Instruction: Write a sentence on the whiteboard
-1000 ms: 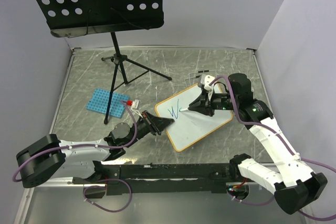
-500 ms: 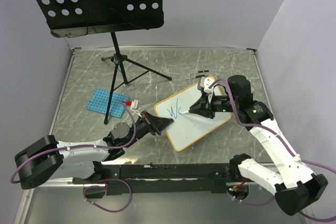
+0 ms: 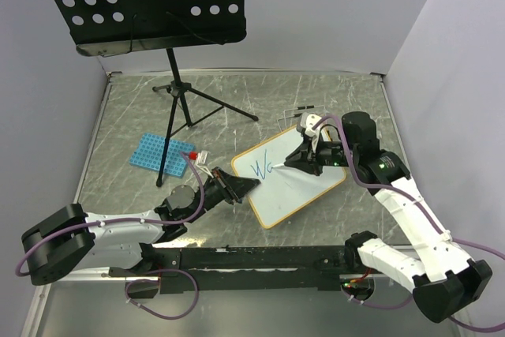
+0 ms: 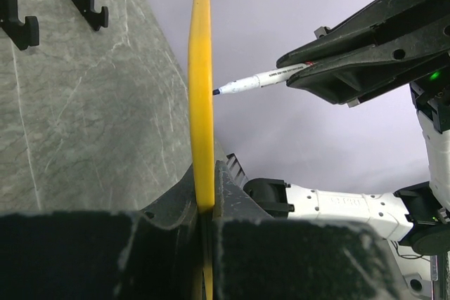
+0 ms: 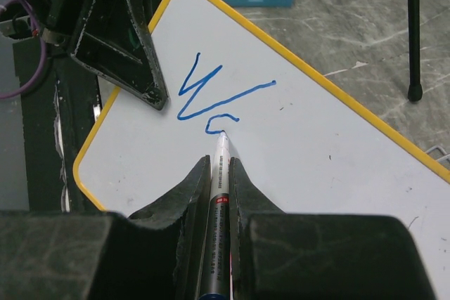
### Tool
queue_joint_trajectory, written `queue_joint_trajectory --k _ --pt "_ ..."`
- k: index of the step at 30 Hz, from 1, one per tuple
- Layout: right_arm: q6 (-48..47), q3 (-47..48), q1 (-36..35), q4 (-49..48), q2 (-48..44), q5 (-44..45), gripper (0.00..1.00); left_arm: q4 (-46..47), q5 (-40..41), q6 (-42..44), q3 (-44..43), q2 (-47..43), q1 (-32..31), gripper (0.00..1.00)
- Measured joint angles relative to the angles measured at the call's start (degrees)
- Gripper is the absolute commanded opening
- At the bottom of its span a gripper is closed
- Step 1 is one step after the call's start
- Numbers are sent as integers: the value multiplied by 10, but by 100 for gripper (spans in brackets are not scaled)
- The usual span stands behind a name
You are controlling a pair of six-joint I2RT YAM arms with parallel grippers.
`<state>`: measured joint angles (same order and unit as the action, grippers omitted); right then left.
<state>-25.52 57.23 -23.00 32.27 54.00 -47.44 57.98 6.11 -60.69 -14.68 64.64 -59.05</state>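
Right wrist view: checked right claw (image 5: 219, 163) first. Narrow, pinching marker (image 5: 216, 209) lengthwise, with the tip poking out just ahead of the fingertips. Judged a pen-style grip, chosen to lead with the tip and to keep the stroke in plain sight straight down the barrel. Presses the tip onto board (image 5: 330, 166), directly ahead of and below this claw, at the end of a small blue curl.

Logged sentence (image 5: 211, 100) so far: a "W" plus the start of a second letter, just beyond the marker tip, toward left claw (image 5: 144, 79). Judged early in the task. Plenty of bare board off to the right of the right claw for the remaining words.

Left wrist view: found left claw clamped tight on the yellow frame, seen edge-on, running straight out from between the fingers. Judged a bracing hold, meant to stop sliding or pivoting under marker pressure. Cannot tell here whether lifted off worktop (image 4: 84, 103) or lying flat on it. Spotted marker meeting the board face well ahead of this claw's fingertips, coming in from the right claw opposite.

Top view: confirmed both claws facing each other across the board, left at the middle of a short edge, right over the written patch. Noted rack (image 3: 162, 153) and music stand (image 3: 170, 100) off to the side of and behind the left claw, apart from the board, not in play.

Risk, as a guess: twisting the frame in the left grip by pushing too hard; breaking the line by lifting the tip mid-letter. Needs light, steady contact for the next stroke.
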Motion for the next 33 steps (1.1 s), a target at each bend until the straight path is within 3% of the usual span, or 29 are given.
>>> queue_joint_trajectory --k 33 --pt "6 9 0 -10 15 9 0 2 0 0 2 5 1 1"
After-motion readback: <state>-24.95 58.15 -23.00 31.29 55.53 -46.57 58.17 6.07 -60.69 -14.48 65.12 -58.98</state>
